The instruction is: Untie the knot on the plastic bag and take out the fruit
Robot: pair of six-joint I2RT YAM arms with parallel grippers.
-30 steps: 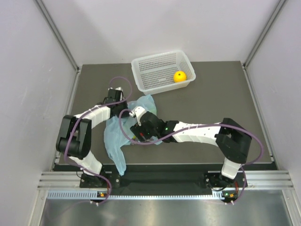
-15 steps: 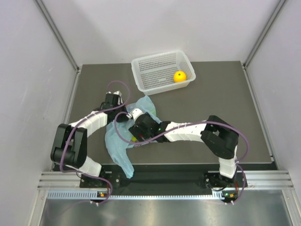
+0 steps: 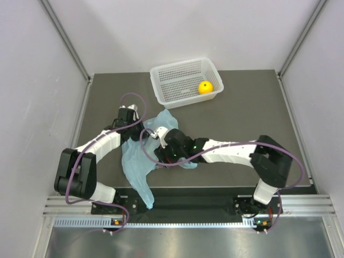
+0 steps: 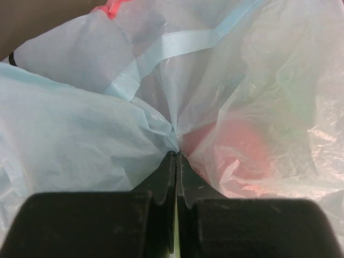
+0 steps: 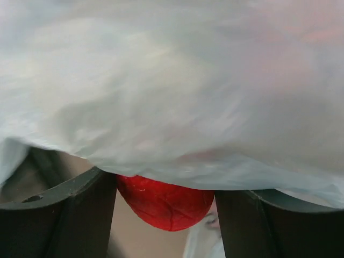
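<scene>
The table [image 3: 252, 107] carries a white basket [image 3: 180, 63] at its far edge; all positions below are given relative to this basket. The plastic bag [image 3: 134, 161] lies flattened on the near side of the basket, offset to the left, and trails toward the arm bases. No knot can be made out in any view. One loop handle [image 4: 177, 43] runs loose across the film, so the bag is judged to be untied. The left gripper [image 4: 176, 156], on the near-left side of the basket, is fully closed and pinches a fold of the bag between its tips. The right gripper [image 5: 165, 215], directly on the near side of the basket, reaches under the bag film. Its jaws stand wide apart and a red fruit [image 5: 161, 201] fills the gap and meets both fingers, so this reads as a grip, though how firm it is cannot be told. One yellow fruit [image 3: 204, 87] rests inside the basket at its right end. Through the film, the left wrist view shows a reddish shape [image 4: 236, 150] and a faint green tint [image 4: 301, 107], judged to be more fruit inside the bag. Progress: untying complete, one fruit out, one fruit in hand, the rest to be removed.
</scene>
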